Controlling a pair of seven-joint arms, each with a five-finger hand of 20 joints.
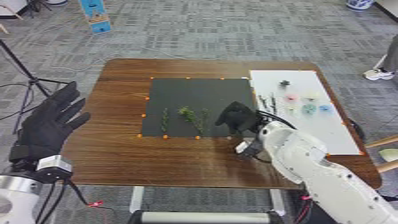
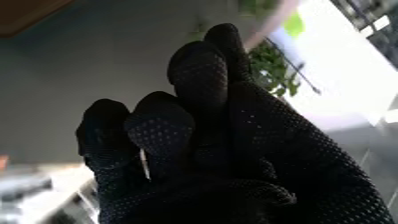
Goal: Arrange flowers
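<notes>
Leaning over mat [image 1: 164, 90], right hand [image 1: 237, 118]

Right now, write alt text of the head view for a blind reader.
The robot's right hand is over the right part of a black mat with green sprigs on a brown table. At right, a white board bears small pastel flowers; at left, the left hand is open.

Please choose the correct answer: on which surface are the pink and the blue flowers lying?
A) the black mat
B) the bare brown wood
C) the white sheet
C: in the head view, the pink flower and the blue flower both lie on the white sheet, at the right of the table.
</notes>
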